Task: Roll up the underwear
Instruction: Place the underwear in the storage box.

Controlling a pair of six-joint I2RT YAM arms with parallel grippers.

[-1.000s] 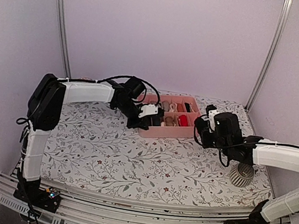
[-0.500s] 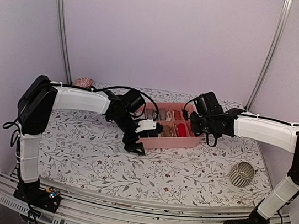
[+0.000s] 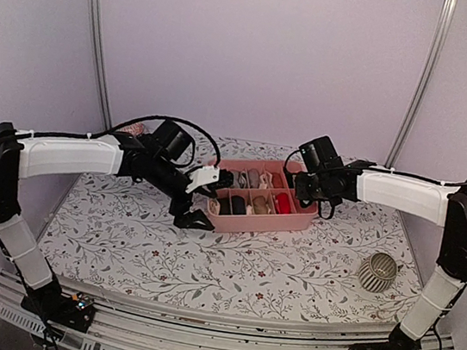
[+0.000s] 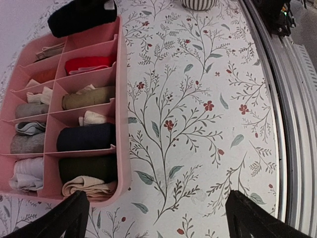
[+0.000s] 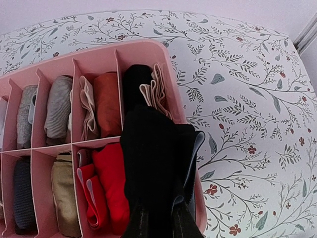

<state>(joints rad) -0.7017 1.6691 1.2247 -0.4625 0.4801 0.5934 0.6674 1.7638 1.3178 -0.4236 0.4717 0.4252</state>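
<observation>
My right gripper (image 5: 159, 224) is shut on a rolled black underwear (image 5: 153, 163), which hangs over the right end of the pink divided tray (image 5: 99, 54). In the top view that gripper (image 3: 301, 187) sits at the tray's (image 3: 261, 224) far right corner. The held roll also shows in the left wrist view as a black bundle (image 4: 81, 17). A second dark underwear roll with a beige band (image 4: 89, 171) lies in the tray's near left-end compartment. My left gripper (image 4: 158, 218) stands wide open over bare cloth just beside that end, holding nothing; in the top view it (image 3: 206, 199) is left of the tray.
Rolled grey, white, red and olive bundles (image 4: 86, 96) fill most of the tray's other compartments. A striped round cup (image 3: 377, 272) stands on the floral tablecloth at the right. A small pinkish object (image 3: 133, 129) lies at the back left. Purple walls close in the table.
My left gripper has opened and drawn back left from the tray. My right arm has shifted a little at the tray's right end, carrying the black roll.
</observation>
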